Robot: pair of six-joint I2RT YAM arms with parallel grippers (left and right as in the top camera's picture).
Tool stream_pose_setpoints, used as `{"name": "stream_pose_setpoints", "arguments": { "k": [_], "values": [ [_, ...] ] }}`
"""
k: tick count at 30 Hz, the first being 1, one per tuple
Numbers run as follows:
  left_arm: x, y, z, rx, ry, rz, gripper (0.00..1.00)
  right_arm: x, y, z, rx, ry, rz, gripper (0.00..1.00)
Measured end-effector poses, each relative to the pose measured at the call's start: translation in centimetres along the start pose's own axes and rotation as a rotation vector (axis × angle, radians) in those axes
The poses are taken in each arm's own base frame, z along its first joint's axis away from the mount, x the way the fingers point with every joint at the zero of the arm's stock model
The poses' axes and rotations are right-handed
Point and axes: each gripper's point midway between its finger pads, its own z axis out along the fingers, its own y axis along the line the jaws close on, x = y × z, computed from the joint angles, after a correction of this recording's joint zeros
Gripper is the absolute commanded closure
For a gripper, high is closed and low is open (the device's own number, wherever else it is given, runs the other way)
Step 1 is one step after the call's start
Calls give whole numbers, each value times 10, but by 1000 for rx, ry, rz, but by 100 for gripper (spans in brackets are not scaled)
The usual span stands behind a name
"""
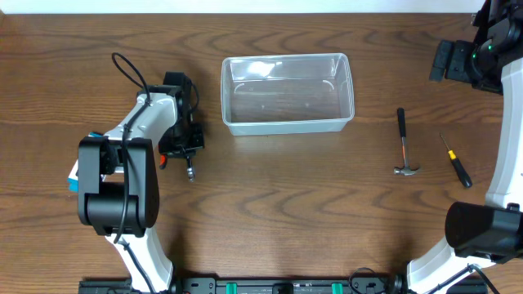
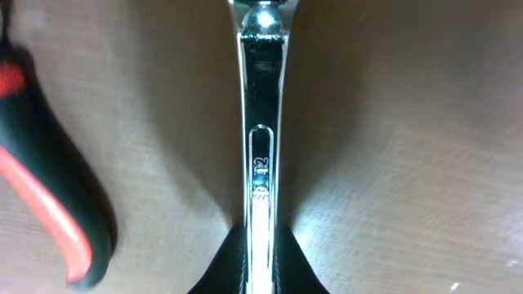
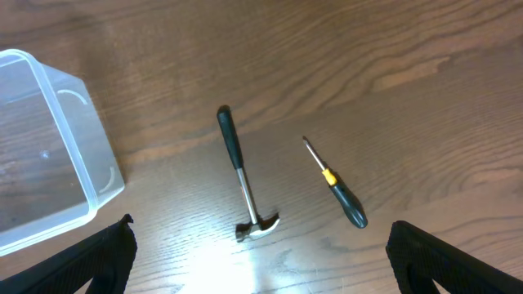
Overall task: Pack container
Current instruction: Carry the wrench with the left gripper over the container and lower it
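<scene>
- container [image 1: 288, 126]: clear plastic tub, mid-table
- left gripper [image 2: 260, 273]: clamped on chrome wrench [image 2: 260, 122], beside red-black pliers [image 2: 49, 220]
- right gripper [image 3: 261, 261]: fingers wide apart, above hammer [image 3: 243, 175] and screwdriver [image 3: 337, 184]

Clear rectangular container [image 1: 288, 93] sits upright, open-topped.

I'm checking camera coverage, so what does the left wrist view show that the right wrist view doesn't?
Only the left wrist: a shiny chrome metal tool shaft held between the left jaws, and a red-and-black tool handle beside it. Only the right wrist: a corner of the clear plastic container, a black-handled steel hammer and a black-and-yellow screwdriver. Both: the brown wooden table.
</scene>
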Motion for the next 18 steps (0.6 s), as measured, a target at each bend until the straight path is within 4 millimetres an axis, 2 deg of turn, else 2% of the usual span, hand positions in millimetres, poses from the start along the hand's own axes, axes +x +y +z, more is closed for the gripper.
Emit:
{"name": "stream_pose_setpoints", "arguments": {
  "k": [2, 4, 5, 8, 11, 13, 16, 18],
  "values": [
    [3, 1, -4, -5, 11, 0, 94, 0, 0, 0, 0, -1, 0, 1],
    [-2, 0, -18, 1, -16, 2, 94, 0, 0, 0, 0, 0, 0, 1],
    [-7, -2, -29, 7, -49, 8, 94, 0, 0, 0, 0, 0, 0, 1],
    [-26, -15, -88, 40, -234, 66, 94, 0, 0, 0, 0, 0, 0, 1],
    [-38, -47, -169, 92, -500, 216, 94, 0, 0, 0, 0, 0, 0, 1],
    [-31, -79, -218, 112, -670, 397, 94, 0, 0, 0, 0, -1, 0, 1],
    [-6, -131, -258, 115, -825, 712, 94, 0, 0, 0, 0, -1, 0, 1],
    [5, -161, -265, 99, -883, 901, 94, 0, 0, 0, 0, -1, 0, 1]
  ]
}}
